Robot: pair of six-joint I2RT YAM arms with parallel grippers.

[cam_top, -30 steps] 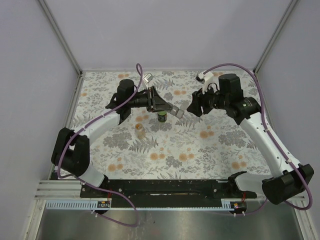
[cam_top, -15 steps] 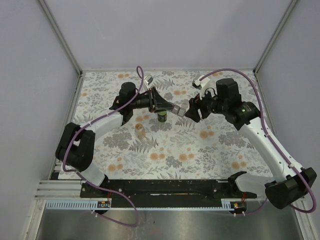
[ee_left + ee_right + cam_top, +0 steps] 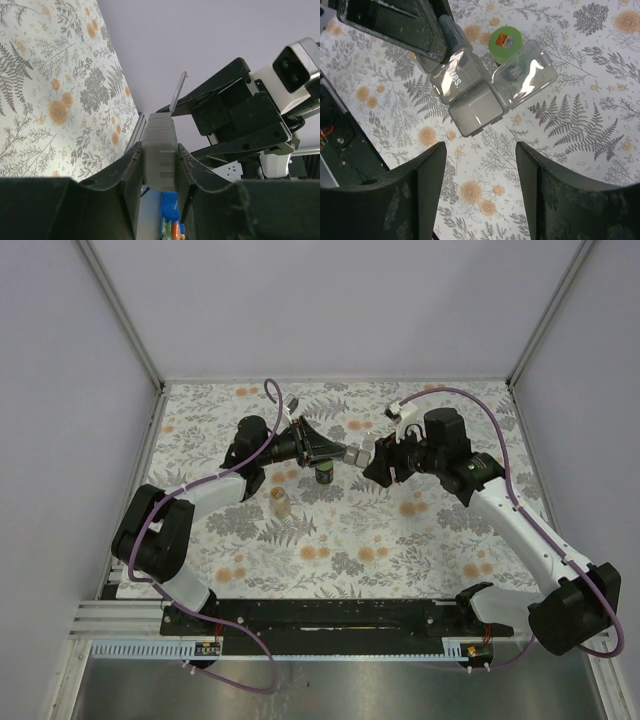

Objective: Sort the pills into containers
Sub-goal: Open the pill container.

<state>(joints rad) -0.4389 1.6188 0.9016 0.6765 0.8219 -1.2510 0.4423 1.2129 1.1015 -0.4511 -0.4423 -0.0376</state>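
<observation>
Just above the green-capped bottle (image 3: 324,473), clear of the bench (image 3: 420,530), a translucent pill organizer (image 3: 352,454) hangs in the left gripper (image 3: 159,172). The gripper is narrowed onto the organizer's two long sides and clamps it near one end. The strip's long axis runs from that gripper out over the bottle. Its free end points away from the bottle's left side toward the right gripper (image 3: 480,147), which waits just beyond the bottle on its right.

In the right wrist view the organizer crosses slantwise beside the bottle's green cap, with its compartments facing up at the camera. The end lid (image 3: 525,75) is flipped fully open and lies flat out to one side, right next to the cap. The neighbouring compartment has its lid closed, with printed lettering on it that is too blurred to read. In the left wrist view the same open lid shows as a thin flap standing off the far end of the strip.

The right gripper's two fingers stand wide apart with nothing between them. They are close to the organizer's free end but not touching it.

A small clear bottle (image 3: 281,499) with tan contents stands upright on the bench, near the green-capped bottle on its lower left. Blue, green and orange patches show under the strip's near end; I cannot tell what they are.
</observation>
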